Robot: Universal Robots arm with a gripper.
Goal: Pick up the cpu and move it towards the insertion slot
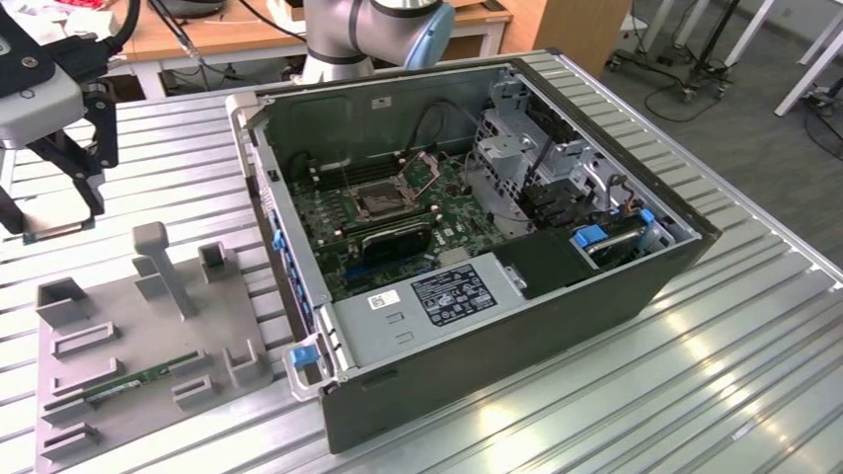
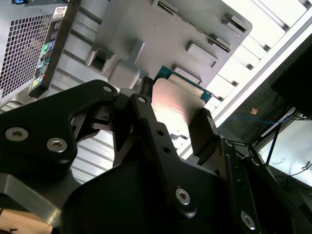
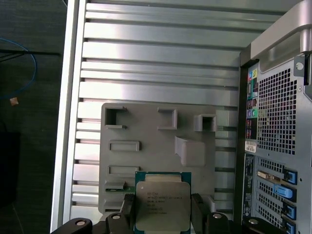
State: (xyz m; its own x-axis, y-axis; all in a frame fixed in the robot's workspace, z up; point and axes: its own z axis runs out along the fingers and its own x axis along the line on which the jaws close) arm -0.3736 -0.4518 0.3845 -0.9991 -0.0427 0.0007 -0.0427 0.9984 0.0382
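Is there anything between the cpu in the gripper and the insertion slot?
No: the cpu is held higher than the computer case's side wall, so nothing stands between it and the insertion slot. The case is open on top, and nothing visible covers the slot.

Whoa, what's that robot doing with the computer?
The robot arm's jaws are clamped on the cpu, holding it in the air above the grey parts tray. The computer case lies open beside the tray, and the insertion slot inside it is some way off, so the chip isn't there yet.
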